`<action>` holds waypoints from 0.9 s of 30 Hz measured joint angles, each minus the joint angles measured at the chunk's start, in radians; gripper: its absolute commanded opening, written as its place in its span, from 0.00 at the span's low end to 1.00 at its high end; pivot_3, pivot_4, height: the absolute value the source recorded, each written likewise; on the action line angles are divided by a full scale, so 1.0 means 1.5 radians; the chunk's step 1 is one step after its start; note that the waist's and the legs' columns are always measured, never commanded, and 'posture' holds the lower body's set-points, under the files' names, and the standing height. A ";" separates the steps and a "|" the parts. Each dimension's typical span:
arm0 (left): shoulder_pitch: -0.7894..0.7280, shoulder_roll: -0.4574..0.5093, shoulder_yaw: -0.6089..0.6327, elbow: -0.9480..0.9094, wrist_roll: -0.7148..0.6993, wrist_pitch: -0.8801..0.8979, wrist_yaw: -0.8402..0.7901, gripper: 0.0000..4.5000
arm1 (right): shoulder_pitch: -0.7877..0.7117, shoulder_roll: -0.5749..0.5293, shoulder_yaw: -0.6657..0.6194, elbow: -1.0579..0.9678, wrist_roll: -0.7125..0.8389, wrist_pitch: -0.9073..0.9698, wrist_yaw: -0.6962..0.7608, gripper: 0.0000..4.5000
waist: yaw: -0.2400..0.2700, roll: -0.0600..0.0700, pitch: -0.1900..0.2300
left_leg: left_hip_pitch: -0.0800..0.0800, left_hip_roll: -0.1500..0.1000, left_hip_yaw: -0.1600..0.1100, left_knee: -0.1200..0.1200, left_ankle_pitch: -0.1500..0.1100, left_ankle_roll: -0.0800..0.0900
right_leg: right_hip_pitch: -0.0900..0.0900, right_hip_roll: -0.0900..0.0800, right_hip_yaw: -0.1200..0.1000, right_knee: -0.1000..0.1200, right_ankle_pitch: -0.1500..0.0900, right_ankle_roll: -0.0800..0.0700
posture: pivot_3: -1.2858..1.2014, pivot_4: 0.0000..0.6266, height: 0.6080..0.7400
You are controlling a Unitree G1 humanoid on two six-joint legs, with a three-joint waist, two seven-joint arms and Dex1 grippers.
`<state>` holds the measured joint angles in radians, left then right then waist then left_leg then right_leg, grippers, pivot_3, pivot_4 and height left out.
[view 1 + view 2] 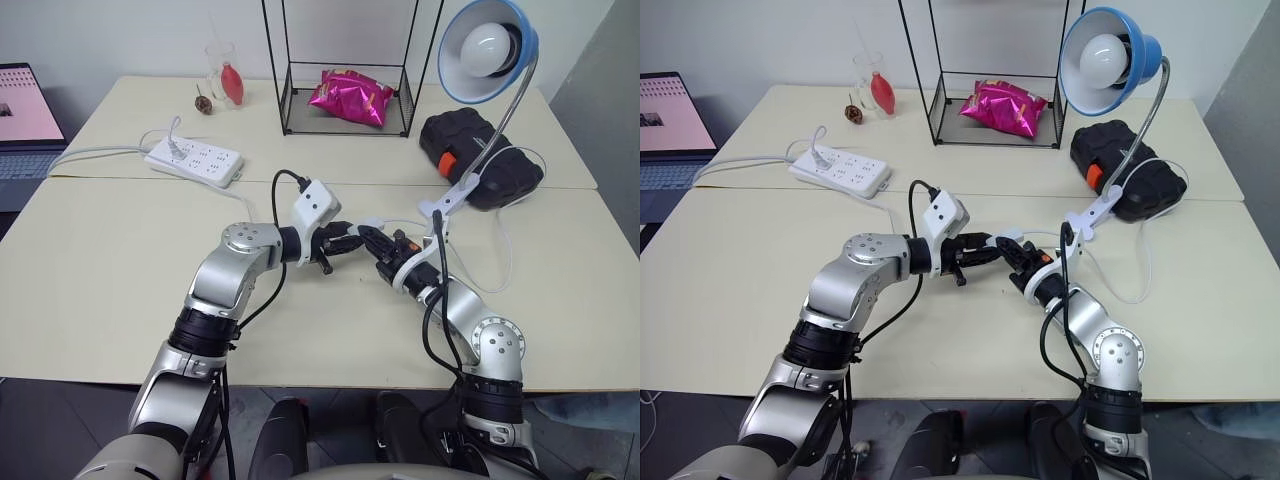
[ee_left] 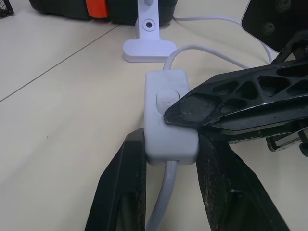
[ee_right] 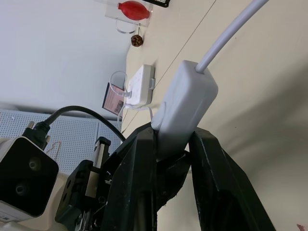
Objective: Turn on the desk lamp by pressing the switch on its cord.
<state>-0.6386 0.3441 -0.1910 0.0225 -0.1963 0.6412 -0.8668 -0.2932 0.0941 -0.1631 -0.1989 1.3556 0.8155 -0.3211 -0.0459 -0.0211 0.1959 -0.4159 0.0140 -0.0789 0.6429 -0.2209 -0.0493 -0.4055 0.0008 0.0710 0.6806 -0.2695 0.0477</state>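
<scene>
Switch [image 2: 169,118] held over worktop [image 1: 110,280], mid-front.
Left pincer [image 2: 171,159] clamped on its sides, long axis running away; right pincer [image 1: 368,236] closed, tip on rocker; lamp [image 1: 487,48] unlit.

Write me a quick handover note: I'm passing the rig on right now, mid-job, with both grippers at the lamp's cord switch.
Left gripper: shut on the switch, one finger on each side of it.
Right gripper: shut on the switch too, one fingertip lying on the rocker button.
Cord: runs from the switch toward the lamp's white clip base, beside the black case.
Desk lamp: stands at the table's far right, bulb looks unlit.
Power strip: far left of the table.
Done: switch grasped and steadied, fingertip on the button.
Left: press until the bulb lights, then let go with both.
</scene>
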 measured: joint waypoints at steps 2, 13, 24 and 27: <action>0.000 0.001 0.000 0.000 -0.001 -0.001 0.001 0.24 | 0.000 0.000 0.000 0.000 0.002 -0.001 0.000 0.21 | 0.000 0.000 0.000 | 0.000 0.000 0.000 0.000 0.000 0.000 | 0.000 0.000 0.000 0.000 0.000 0.000 | 0.52 0.24 1.00; 0.000 0.004 -0.002 -0.001 -0.001 -0.011 0.003 0.24 | 0.006 -0.002 0.000 0.000 0.000 -0.020 0.017 0.69 | -0.001 0.000 0.000 | 0.000 0.000 0.000 0.000 0.000 0.000 | 0.000 0.000 0.000 0.000 0.000 0.000 | 0.52 0.24 1.00; 0.000 0.004 -0.008 -0.001 -0.001 -0.012 0.002 0.24 | 0.003 -0.001 0.000 0.003 -0.021 -0.031 0.022 0.69 | -0.001 0.000 0.000 | 0.000 0.000 0.000 0.000 0.000 0.000 | 0.000 0.000 0.000 0.000 0.000 0.000 | 0.52 0.24 1.00; 0.000 0.004 -0.011 -0.001 -0.001 -0.012 0.002 0.24 | 0.003 -0.001 0.000 0.006 -0.026 -0.030 0.022 0.69 | -0.001 0.000 0.000 | 0.000 0.000 0.000 0.000 0.000 0.000 | 0.000 0.000 0.000 0.000 0.000 0.000 | 0.52 0.24 1.00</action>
<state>-0.6386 0.3506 -0.2079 0.0215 -0.1980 0.6225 -0.8633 -0.2892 0.0922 -0.1627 -0.1900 1.3171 0.7700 -0.2882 -0.0476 -0.0210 0.1959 -0.4159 0.0140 -0.0789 0.6426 -0.2209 -0.0493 -0.4057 0.0008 0.0711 0.6803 -0.2697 0.0478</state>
